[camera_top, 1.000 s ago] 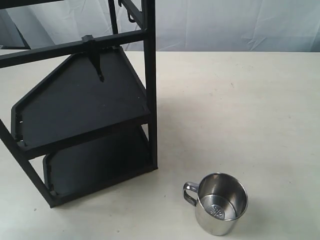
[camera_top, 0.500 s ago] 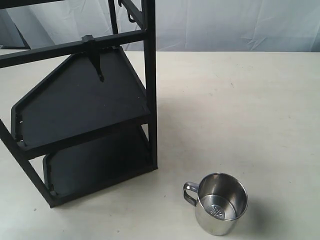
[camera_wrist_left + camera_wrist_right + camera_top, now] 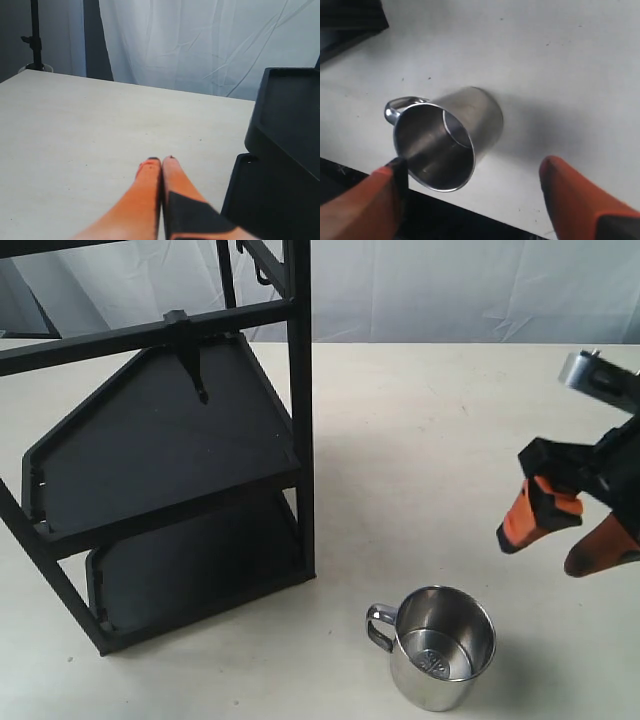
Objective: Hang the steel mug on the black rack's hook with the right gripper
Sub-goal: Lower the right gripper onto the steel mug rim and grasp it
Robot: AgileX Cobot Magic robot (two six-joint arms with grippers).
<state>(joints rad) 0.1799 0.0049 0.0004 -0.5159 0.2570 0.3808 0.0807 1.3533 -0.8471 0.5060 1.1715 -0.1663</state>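
The steel mug (image 3: 440,645) stands upright on the table near the front, its handle (image 3: 379,626) turned toward the black rack (image 3: 298,440). My right gripper (image 3: 540,555) hangs open above and to the right of the mug, with nothing between its orange fingers (image 3: 535,515). In the right wrist view the mug (image 3: 470,122) sits just ahead of the open right gripper (image 3: 470,167). A small thin hook (image 3: 262,276) hangs from the rack's top bar. My left gripper (image 3: 161,160) is shut and empty beside the rack's shelves (image 3: 290,125).
A longer black hook (image 3: 190,352) with a blocky top hangs from the rack's front crossbar. Two flat black shelves (image 3: 160,455) fill the rack's lower part. White cloth (image 3: 450,290) hangs behind the pale table (image 3: 450,440).
My right gripper has come into the exterior view from the right edge, where no arm showed before. The mug and rack have not moved.
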